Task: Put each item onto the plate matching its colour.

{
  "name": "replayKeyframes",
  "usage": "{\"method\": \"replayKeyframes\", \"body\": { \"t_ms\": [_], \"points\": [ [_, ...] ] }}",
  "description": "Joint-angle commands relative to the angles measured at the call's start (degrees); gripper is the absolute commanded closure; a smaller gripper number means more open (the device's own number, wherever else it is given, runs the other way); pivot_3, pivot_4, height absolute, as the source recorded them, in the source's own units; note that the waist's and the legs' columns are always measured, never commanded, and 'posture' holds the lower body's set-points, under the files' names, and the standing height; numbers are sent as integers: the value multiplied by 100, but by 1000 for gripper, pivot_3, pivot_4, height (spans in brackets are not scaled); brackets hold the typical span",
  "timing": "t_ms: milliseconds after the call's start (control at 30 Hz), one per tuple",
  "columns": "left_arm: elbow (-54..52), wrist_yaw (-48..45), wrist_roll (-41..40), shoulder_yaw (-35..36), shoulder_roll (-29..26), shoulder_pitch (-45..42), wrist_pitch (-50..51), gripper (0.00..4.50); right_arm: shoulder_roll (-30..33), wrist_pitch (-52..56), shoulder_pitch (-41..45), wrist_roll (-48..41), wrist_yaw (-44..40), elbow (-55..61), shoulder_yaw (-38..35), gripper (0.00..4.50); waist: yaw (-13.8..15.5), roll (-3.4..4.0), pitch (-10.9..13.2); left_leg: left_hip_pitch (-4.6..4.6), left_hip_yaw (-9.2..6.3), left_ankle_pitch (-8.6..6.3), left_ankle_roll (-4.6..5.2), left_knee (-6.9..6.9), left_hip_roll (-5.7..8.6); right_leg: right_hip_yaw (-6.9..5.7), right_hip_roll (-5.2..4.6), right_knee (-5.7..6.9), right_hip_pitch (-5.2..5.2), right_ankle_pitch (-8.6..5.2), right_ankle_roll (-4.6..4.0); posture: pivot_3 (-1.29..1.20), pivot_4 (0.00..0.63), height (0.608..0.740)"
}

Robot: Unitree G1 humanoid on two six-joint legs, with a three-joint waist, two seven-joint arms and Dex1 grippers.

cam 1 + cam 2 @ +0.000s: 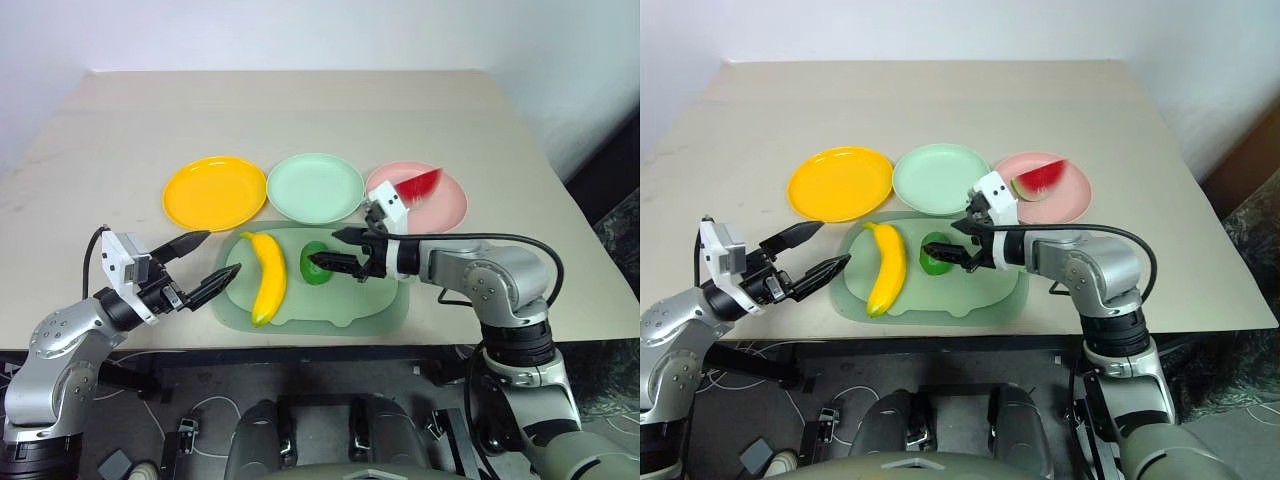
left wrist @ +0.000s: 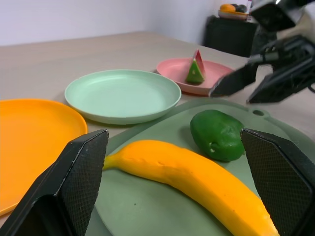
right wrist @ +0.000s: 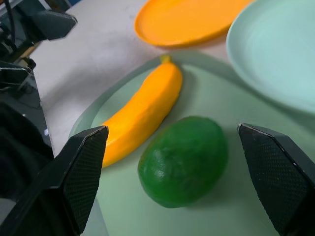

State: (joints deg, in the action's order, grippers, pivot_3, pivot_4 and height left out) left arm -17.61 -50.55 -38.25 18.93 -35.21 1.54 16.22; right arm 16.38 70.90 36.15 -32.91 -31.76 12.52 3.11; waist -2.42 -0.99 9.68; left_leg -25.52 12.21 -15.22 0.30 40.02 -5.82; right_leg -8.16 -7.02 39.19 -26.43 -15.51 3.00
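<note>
The yellow banana (image 1: 268, 277) and the dark-green lime (image 1: 314, 263) lie side by side on a translucent green mat (image 1: 385, 300). The red watermelon wedge (image 1: 418, 186) rests on the pink plate (image 1: 450, 208). The orange-yellow plate (image 1: 214, 192) and the mint green plate (image 1: 314, 187) hold nothing. My right gripper (image 1: 323, 247) is open at the lime's right side, and the right wrist view shows the lime (image 3: 184, 160) just ahead between its spread fingers. My left gripper (image 1: 222, 253) is open to the left of the banana, apart from it.
The three plates stand in a row behind the mat, mid-table. The table's front edge (image 1: 300, 345) runs close under the mat and both arms. A black cable (image 1: 455, 295) loops by my right arm. Bare tabletop stretches behind the plates.
</note>
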Motion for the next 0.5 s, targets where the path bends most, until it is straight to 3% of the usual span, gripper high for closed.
{"method": "replayKeyframes", "body": {
  "t_ms": [33,433,500],
  "points": [
    [-56,99,-175,213,42,-126,-32,0,-271,493,262,-64,322,-404,-119,35,1,0,0,0,0,0,0,0,0,0,0,0,0,0,0,0,150,695],
    [-52,55,-80,123,46,-68,-91,0,-524,606,515,131,648,-867,28,35,-2,0,0,-1,1,0,0,0,1,0,0,0,-1,0,0,0,150,695],
    [-56,25,-45,94,32,-39,-103,0,-439,424,508,201,597,-792,141,401,-2,0,0,-1,1,0,0,0,0,0,0,0,-1,0,0,0,150,695]
  ]
}}
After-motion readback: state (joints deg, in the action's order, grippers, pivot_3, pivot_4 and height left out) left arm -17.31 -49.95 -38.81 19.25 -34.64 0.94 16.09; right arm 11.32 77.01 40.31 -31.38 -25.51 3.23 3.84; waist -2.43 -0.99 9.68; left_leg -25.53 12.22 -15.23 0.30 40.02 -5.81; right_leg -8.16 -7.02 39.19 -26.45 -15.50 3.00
